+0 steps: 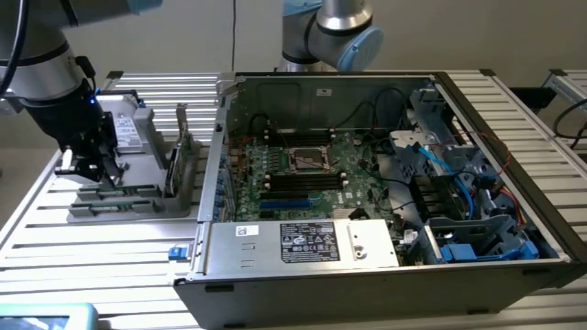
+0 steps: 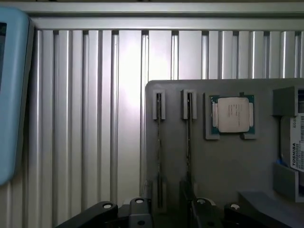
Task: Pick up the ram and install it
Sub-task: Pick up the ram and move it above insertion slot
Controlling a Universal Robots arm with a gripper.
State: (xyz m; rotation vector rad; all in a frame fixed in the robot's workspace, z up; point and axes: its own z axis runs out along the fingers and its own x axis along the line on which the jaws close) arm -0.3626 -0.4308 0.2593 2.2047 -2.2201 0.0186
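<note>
- I am looking over a ribbed aluminium desk (image 1: 110,247) that is carrying everything, with a light-blue casing (image 2: 12,95) sitting at one edge.
- An open computer case (image 1: 367,292) is lying on its side in the middle of the desk, showing its motherboard (image 1: 303,165) face up.
- The arm (image 1: 41,75) is reaching down at the exterior view's left, beside the case.
- A grey tray (image 1: 137,206) is resting on the desk just beside the case, under the arm.
- The gripper (image 1: 87,165) is hanging over the side of the tray away from the case, its fingers (image 2: 137,213) standing partly open and pinching nothing.
- A silver hard drive (image 2: 297,147) is lying in the tray, held between grey blocks.
- The ram (image 2: 159,142) is standing on edge in a narrow slot of the tray, with a second thin stick in the slot just beside it. I am seeing both edge-on, so I am only fairly sure of them. Both are running toward the gap between the fingers, and I cannot tell whether anything is touching.
- A processor chip (image 2: 232,114) is sitting in its own square recess, between the slots and the hard drive.
</note>
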